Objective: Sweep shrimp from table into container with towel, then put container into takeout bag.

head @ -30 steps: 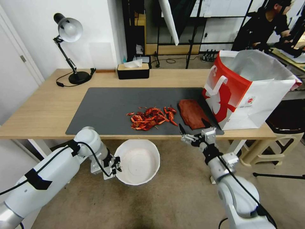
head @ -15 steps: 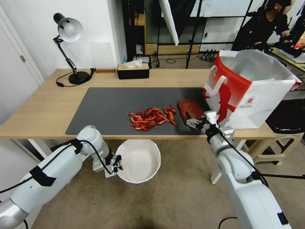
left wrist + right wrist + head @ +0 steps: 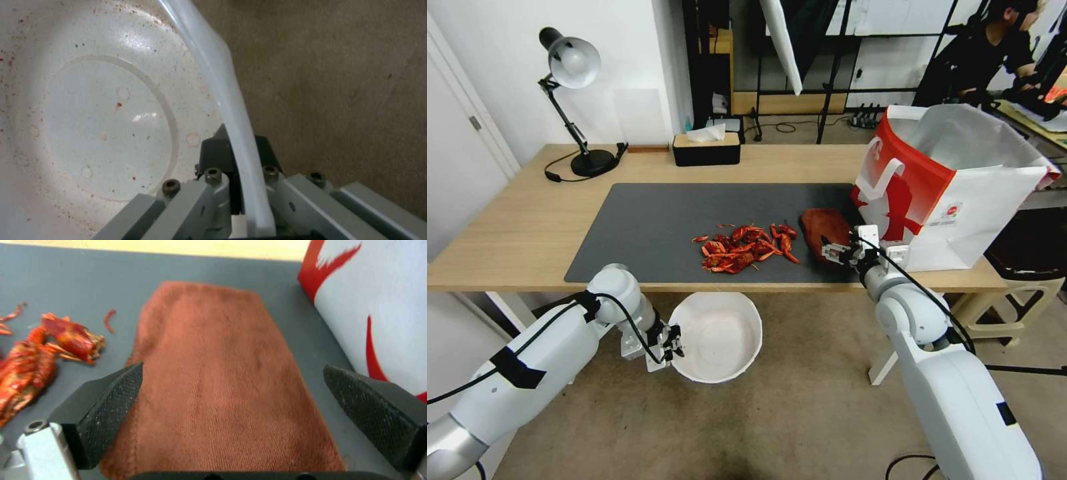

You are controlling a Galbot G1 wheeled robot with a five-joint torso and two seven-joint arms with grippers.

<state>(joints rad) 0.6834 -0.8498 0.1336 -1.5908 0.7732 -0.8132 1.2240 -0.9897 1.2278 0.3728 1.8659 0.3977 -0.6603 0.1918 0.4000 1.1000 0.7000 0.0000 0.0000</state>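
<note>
Two black fingers of my right gripper (image 3: 231,400) spread wide over the reddish-brown soft towel (image 3: 222,380); my left gripper (image 3: 670,341) clamps the round white bowl's (image 3: 715,337) rim.

Your robot's arms are glossy white tubes with rounded joints, banded in black and trailed by thin black cables. The left gripper (image 3: 671,345) is grey metal with dark hex screws — its pads black. The right gripper (image 3: 231,400) carries black, cross-hatched fingertips (image 3: 111,400).

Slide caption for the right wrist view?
Open right gripper poised over the towel, shrimp beside it.
</note>
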